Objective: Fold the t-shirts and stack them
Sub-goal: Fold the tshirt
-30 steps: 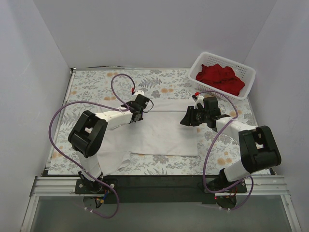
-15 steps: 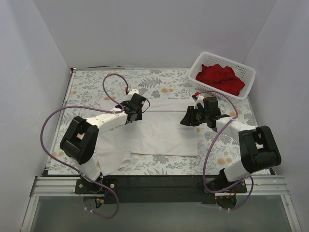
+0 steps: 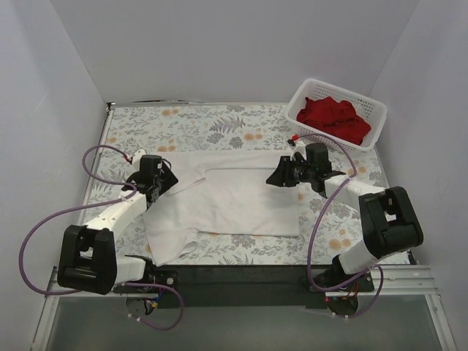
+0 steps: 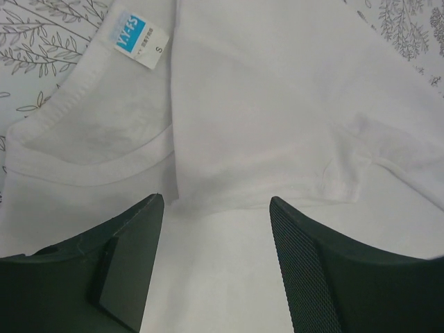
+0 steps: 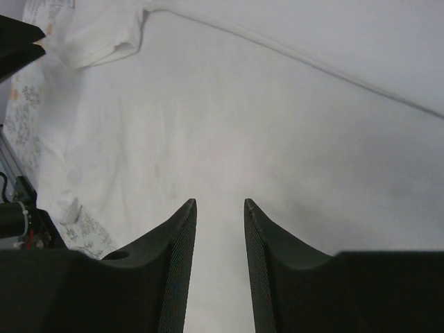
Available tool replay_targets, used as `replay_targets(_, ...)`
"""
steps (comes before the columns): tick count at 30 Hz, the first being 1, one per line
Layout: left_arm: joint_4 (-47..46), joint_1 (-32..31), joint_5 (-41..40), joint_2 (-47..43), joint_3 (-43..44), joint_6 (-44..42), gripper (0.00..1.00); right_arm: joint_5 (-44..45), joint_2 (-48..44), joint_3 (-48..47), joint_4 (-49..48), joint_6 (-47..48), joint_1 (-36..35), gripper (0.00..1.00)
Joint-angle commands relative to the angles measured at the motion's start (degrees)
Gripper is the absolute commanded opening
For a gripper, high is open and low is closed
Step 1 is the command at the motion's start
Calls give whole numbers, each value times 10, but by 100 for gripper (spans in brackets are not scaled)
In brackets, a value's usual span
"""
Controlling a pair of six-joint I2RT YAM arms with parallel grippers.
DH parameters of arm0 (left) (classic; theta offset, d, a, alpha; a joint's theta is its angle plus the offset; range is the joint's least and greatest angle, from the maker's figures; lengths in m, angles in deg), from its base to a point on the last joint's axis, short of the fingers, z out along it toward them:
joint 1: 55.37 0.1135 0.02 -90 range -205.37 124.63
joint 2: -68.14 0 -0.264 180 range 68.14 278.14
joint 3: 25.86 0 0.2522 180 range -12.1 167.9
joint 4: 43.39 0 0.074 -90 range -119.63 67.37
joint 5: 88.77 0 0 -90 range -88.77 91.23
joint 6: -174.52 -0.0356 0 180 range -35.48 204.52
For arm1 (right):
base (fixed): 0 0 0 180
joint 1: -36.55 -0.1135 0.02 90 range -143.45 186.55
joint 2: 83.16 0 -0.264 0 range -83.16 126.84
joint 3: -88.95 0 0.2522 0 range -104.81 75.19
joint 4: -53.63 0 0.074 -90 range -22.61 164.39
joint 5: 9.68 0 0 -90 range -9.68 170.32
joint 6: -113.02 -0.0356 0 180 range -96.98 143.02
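We're mid-fold on the white t-shirt (image 3: pixel 234 201); it's spread flat across the floral table (image 3: pixel 219 124) with one long side turned in, so the folded edge cuts right over the collar (image 4: pixel 90 163) next to the size label (image 4: pixel 135 38). The red t-shirts (image 3: pixel 333 121) sit bunched in the basket (image 3: pixel 369 106) at the far right corner, not started, so we'd call the whole job early.

The left gripper (image 4: pixel 216 201) hangs just over the neck end with its jaws wide apart and nothing between them; collar and folded edge lie right ahead of its tips. The right gripper (image 5: pixel 220 202) is at the hem end, jaws only a narrow slot apart, looking down the length of the shirt. We see nothing in that slot, though from the overhead view we can't quite rule out it brushing the hem.

Next move, we reckon: the right gripper leaves the hem end and moves left along the shirt towards the left one at the neck end, without dragging the fold loose.
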Motion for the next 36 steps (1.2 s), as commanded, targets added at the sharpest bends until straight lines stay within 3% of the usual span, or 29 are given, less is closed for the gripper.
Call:
replay_targets(1,-52,19,59,-14,-21,14,61,-60,48,-56,-94,-60,-34,41)
replay_targets(11,-80,46,81,25,-26,14,59,-77,205,-218,-194,-163,-163,40)
replay_targets(24,-78,54,96,51,-26,24,61,-87,396,-402,-272,-275,-226,39)
replay_targets(36,-79,54,103,61,-28,24,64,-40,481,-415,-276,-312,-230,38)
